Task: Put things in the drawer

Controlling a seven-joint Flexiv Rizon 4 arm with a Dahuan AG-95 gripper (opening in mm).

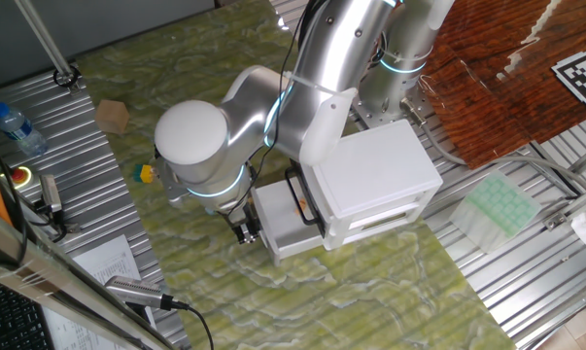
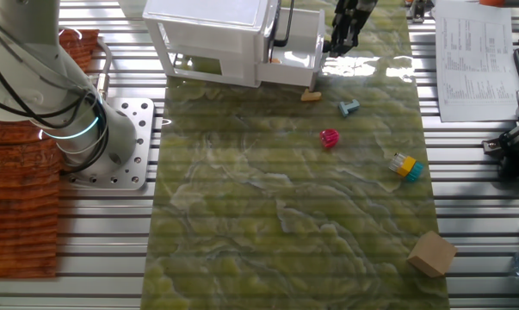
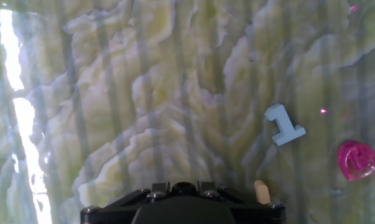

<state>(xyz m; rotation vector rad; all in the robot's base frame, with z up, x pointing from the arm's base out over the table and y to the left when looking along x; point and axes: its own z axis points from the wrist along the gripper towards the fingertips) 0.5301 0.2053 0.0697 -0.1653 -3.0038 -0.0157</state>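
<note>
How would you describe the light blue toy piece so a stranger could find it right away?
Start at the white drawer standing open at the cabinet's front. On the green mat beyond it lies the light blue piece, between a tan piece and a pink piece. It alone is shaped like the numeral one.

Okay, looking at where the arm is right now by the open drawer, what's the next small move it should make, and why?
Probably swing the claw over the light blue piece and descend. The drawer stands open with an orange piece inside, while the blue piece, pink piece and tan piece lie on the mat nearby.
</note>
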